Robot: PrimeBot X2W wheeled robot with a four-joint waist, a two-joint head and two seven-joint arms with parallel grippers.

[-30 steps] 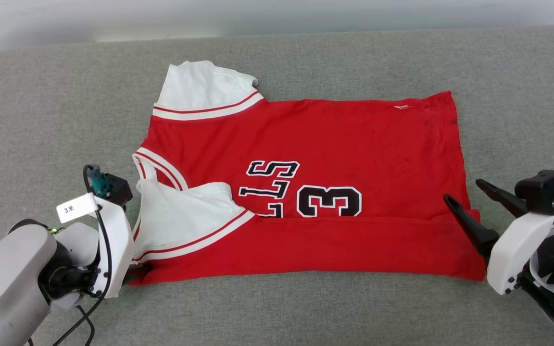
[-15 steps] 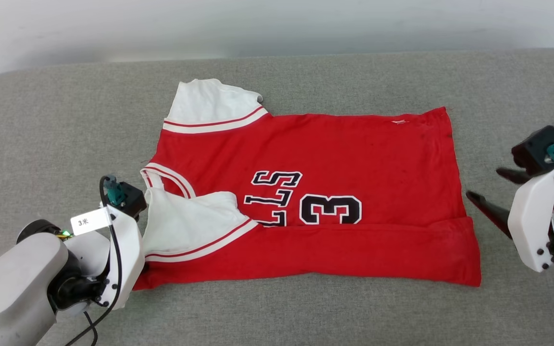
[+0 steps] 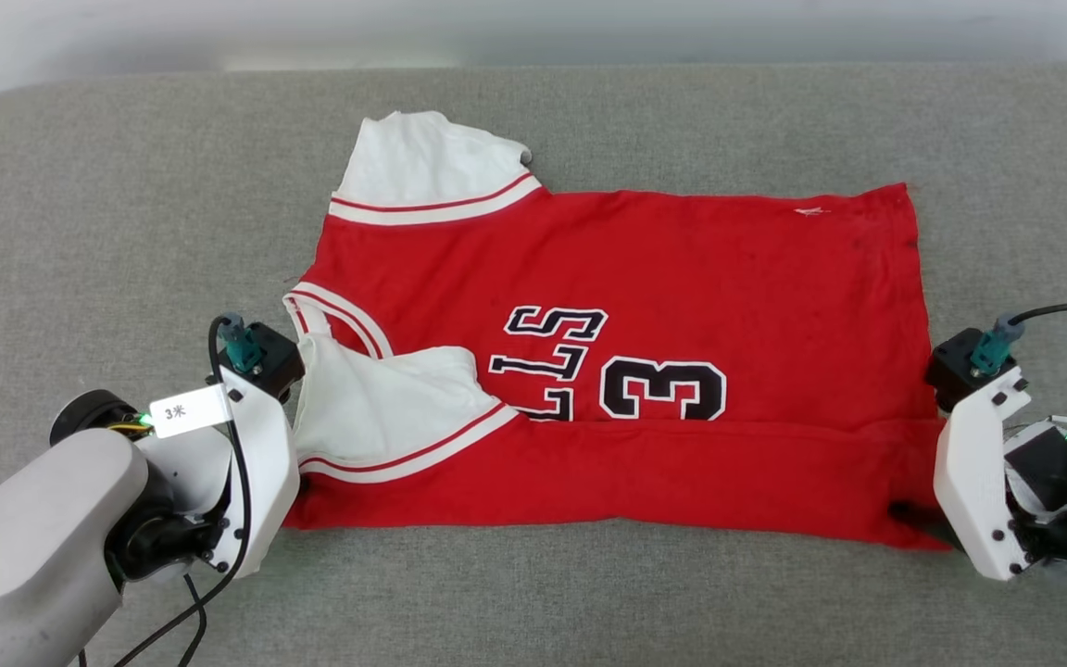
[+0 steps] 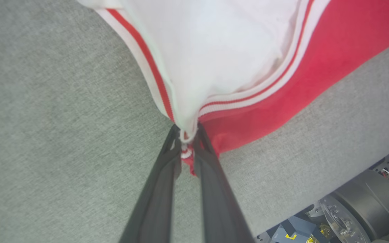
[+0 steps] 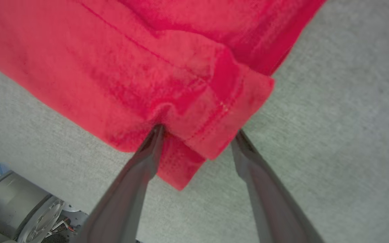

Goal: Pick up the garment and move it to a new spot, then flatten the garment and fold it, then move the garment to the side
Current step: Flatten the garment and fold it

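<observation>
The garment, a red jersey with white sleeves and black lettering, lies spread on the grey cushion, its near edge folded up over the chest. My left gripper is shut on the garment's near left corner, pinching white striped trim and red cloth. In the head view its fingers are hidden behind the left wrist housing. My right gripper is open at the near right corner, one finger on each side of the folded red hem. A dark fingertip touches that corner.
A grey fabric surface stretches wide around the jersey, with a pale wall behind it. Its near edge drops off to the robot's base, which also shows in the right wrist view as a grey base.
My left gripper has shut on the near left corner. The right gripper has come down from beside the hem to straddle the near right corner. The head camera has shifted slightly.
</observation>
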